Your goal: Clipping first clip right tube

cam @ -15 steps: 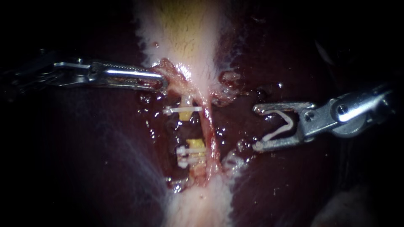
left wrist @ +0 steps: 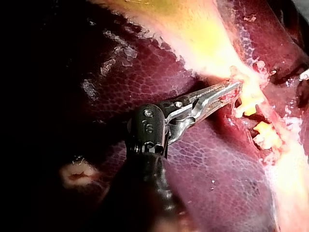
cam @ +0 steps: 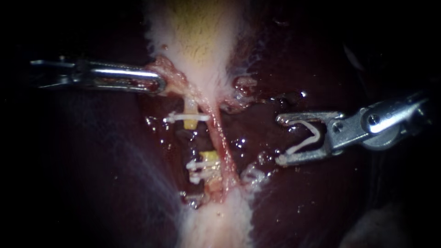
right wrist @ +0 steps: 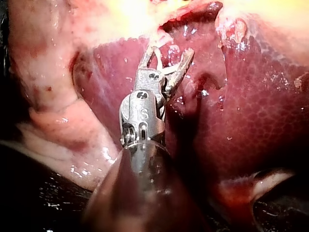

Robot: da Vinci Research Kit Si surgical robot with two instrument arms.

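Right of the right tube (cam: 223, 147), well apart, my R instrument (cam: 279, 140) holds a white clip (cam: 307, 138) in wide jaws; L instrument (cam: 160, 86) grips tissue (cam: 172, 76) by the gallbladder (cam: 197, 36), left of the clipped left tube (cam: 189, 120).

Wrist view from my right arm's camera: my right instrument (right wrist: 171, 51) rises over the dark red liver (right wrist: 251, 106). Its jaws stand spread, with a white clip (right wrist: 157, 57) seated between them and touching both. Ahead of the tips lies the pale, yellowish gallbladder (right wrist: 125, 17). A fold of pale pink tissue (right wrist: 53, 111) lies beside the shaft.
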